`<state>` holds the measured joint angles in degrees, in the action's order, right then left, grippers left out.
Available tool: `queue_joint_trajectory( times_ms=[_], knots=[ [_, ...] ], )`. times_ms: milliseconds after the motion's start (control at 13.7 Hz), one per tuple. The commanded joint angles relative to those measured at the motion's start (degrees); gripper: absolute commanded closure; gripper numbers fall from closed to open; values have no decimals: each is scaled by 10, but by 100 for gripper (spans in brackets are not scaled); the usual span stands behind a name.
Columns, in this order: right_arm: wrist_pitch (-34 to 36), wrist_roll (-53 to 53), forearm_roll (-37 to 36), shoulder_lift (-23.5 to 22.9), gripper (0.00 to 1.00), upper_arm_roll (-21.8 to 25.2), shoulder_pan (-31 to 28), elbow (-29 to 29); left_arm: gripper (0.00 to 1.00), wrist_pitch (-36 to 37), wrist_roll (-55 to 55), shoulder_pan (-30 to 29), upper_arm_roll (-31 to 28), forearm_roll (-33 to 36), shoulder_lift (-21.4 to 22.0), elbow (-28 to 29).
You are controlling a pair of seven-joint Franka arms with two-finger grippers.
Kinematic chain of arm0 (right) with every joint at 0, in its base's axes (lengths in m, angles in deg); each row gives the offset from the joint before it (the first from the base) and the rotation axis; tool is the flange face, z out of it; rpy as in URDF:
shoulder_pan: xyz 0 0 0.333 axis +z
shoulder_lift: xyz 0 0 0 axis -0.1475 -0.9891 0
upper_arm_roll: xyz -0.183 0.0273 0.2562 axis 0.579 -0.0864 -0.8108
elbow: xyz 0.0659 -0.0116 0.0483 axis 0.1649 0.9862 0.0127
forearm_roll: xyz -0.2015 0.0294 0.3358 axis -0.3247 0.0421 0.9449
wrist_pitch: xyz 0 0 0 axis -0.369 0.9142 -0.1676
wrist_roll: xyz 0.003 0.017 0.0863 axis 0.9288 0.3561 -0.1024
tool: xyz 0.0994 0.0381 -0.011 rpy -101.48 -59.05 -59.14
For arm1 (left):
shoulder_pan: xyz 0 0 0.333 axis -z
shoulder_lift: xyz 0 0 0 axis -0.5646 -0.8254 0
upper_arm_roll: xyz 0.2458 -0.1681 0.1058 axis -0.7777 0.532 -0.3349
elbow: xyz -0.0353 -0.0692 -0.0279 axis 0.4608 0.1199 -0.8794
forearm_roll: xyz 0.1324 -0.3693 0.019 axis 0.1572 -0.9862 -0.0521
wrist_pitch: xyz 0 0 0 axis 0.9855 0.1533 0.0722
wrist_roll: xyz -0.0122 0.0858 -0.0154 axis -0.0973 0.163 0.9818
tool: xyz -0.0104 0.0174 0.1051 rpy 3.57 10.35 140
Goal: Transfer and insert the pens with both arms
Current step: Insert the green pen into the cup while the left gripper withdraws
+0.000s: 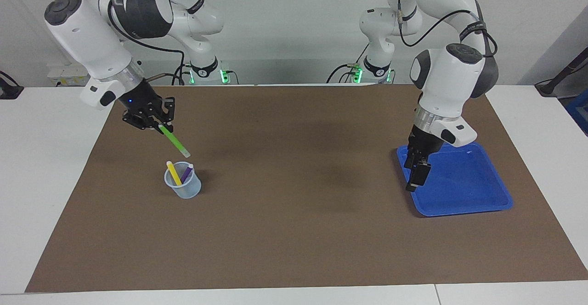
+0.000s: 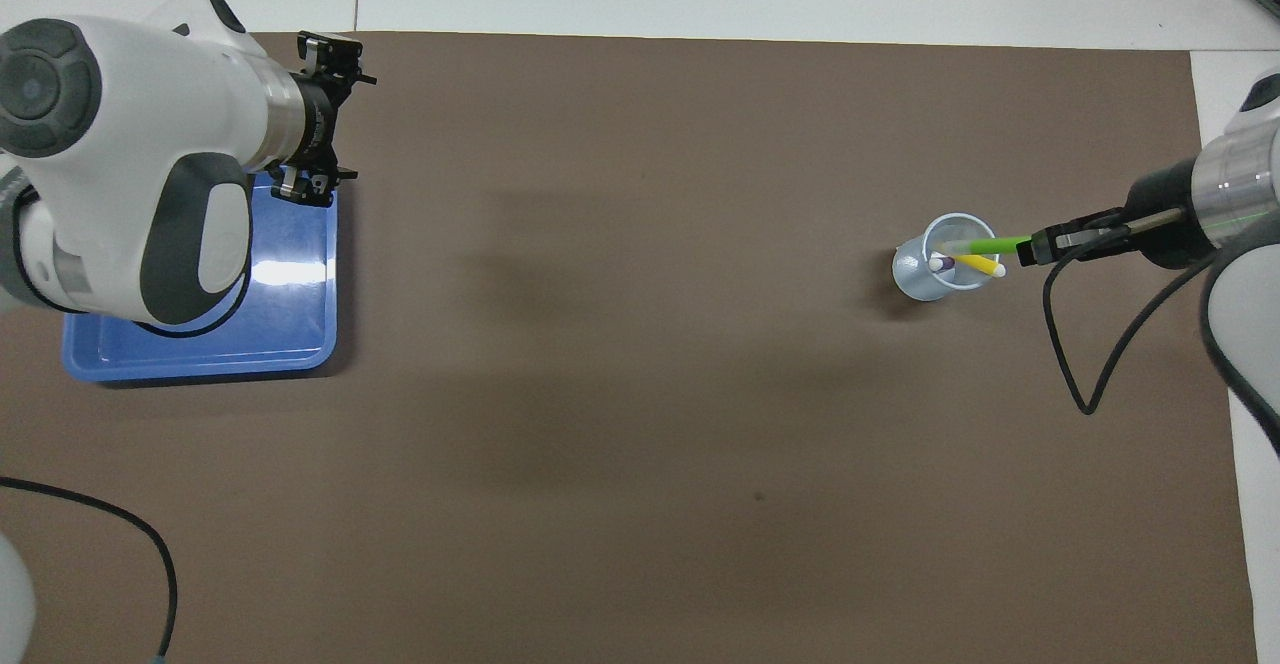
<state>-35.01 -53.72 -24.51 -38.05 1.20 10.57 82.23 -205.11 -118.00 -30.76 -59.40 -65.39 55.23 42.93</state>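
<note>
My right gripper (image 1: 161, 126) is clamped on the upper end of the green pen (image 1: 174, 141), which slants down with its pale tip just above the rim of the clear cup (image 1: 183, 186), not yet inside. In that cup I see the yellow pen (image 1: 173, 172) and the purple pen (image 1: 186, 172) leaning together. My left gripper (image 1: 417, 179), fingers spread wide and holding nothing, hangs over the edge of the blue tray (image 1: 477, 204) at the left arm's end of the brown mat (image 1: 294, 240).
</note>
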Motion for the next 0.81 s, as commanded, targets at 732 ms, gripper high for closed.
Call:
queue_joint_trajectory(
  times_ms=[732],
  knots=[
    [-63, -34, -80, -56, 100, -9, -7, 7, 0, 167, 330, -69, -16, 38, 51, -6]
  ],
)
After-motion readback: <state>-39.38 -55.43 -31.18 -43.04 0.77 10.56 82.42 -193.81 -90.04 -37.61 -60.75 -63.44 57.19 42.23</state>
